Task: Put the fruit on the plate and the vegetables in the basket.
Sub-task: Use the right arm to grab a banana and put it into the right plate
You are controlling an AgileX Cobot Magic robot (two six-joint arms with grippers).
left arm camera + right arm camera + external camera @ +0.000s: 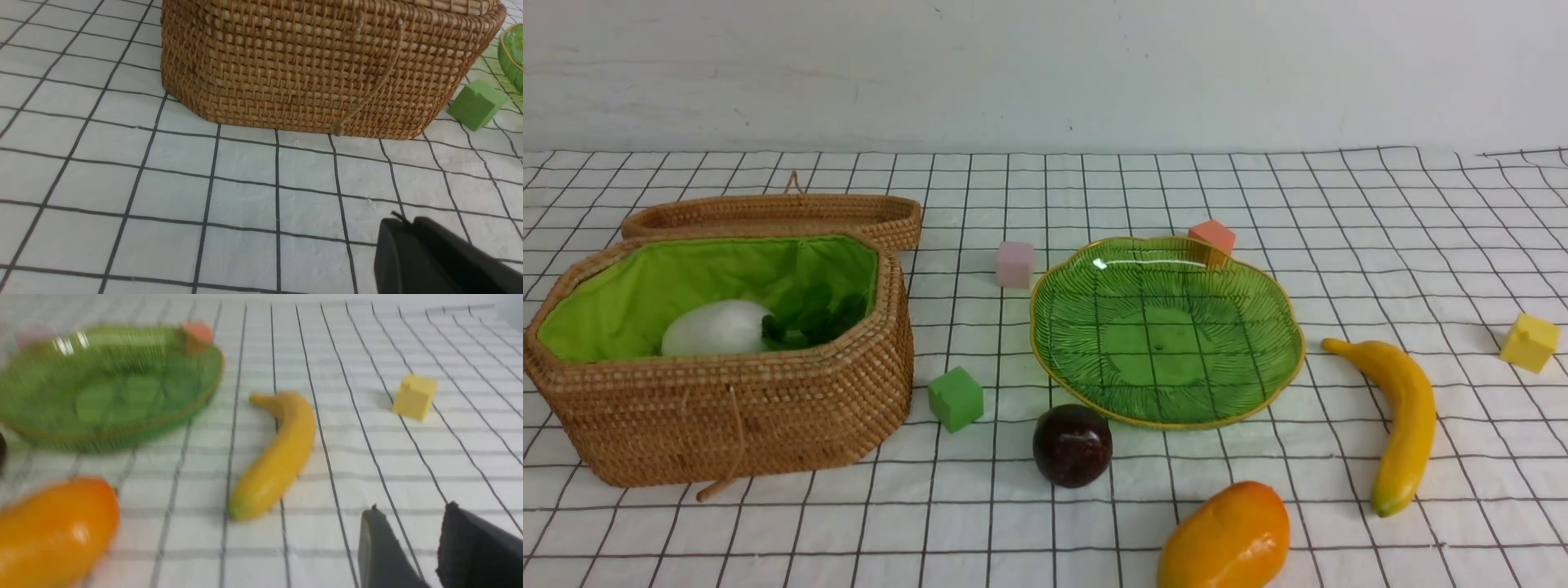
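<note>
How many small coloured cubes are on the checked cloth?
4: a pink foam cube left of the green glass plate, an orange one behind it, a green one beside the woven wicker basket, a yellow one far right. Others may hide behind the basket.

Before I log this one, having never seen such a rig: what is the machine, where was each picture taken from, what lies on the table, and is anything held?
It is a robot with two arms, each ending in a two-fingered gripper. The wide picture looks forward from between the arms; neither arm shows there. The other two come from cameras on the wrists. On the checked cloth stand a wicker basket holding a white vegetable and green leaves, its lid behind it, and an empty green plate. Around the plate lie a dark round fruit, a mango, a banana and small coloured cubes. The left gripper is shut, facing the basket; the right gripper is open, facing the banana. Neither holds anything.
</note>
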